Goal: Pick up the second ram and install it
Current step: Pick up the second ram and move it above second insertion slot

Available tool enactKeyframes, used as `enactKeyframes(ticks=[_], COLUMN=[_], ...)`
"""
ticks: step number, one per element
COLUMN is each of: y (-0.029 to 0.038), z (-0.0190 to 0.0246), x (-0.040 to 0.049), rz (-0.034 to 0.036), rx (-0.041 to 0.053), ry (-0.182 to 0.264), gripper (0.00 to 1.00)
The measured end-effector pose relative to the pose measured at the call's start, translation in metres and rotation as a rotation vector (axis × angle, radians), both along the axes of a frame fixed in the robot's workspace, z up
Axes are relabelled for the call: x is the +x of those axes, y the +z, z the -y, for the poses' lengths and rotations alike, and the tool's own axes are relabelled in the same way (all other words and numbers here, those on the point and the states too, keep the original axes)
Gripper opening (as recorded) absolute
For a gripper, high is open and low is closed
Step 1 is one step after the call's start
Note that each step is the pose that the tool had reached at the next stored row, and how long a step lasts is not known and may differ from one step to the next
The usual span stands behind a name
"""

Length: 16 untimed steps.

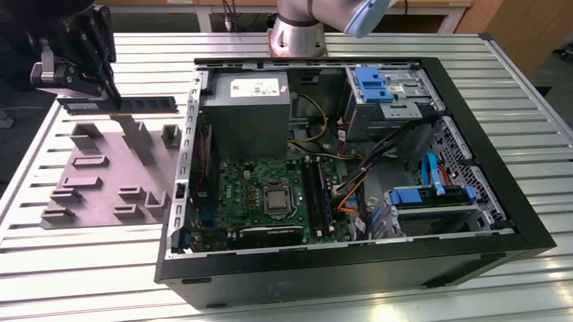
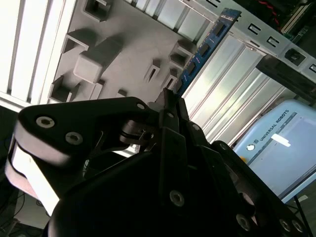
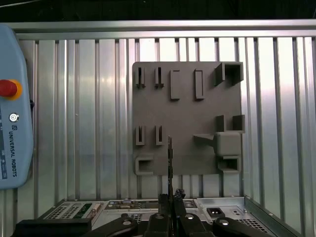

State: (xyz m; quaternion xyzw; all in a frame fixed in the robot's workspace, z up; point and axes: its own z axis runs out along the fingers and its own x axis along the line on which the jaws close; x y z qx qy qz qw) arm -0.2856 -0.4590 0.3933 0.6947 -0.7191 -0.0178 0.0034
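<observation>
In the exterior view, my gripper point(image 1: 111, 99) hangs at the far left, above the grey holder plate point(image 1: 94, 178), shut on the second ram point(image 1: 134, 104). The stick is held level and lengthwise, clear of the plate's posts. In the second wrist view, the ram point(image 2: 205, 47) is a blue board with dark chips sticking out past the fingertips point(image 2: 170, 101). Seen edge-on in the first wrist view, the ram point(image 3: 170, 160) is a thin line over the plate point(image 3: 187, 103). The motherboard's long black slots point(image 1: 316, 194) lie inside the open case, well to the exterior view's right of the gripper.
The open black computer case point(image 1: 528, 221) holds a grey power supply point(image 1: 246, 107), blue drive clips point(image 1: 372, 84) and loose cables. A teach pendant point(image 3: 12, 108) lies on the slatted aluminium table point(image 1: 80, 275). The arm's base point(image 1: 300, 33) stands behind the case.
</observation>
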Motion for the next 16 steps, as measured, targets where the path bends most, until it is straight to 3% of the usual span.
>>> enactKeyframes(ticks=[16], y=[0.0000], z=[0.0000], x=[0.0166], rz=[0.0000], rx=[0.0000], ry=[0.000], gripper=[0.14])
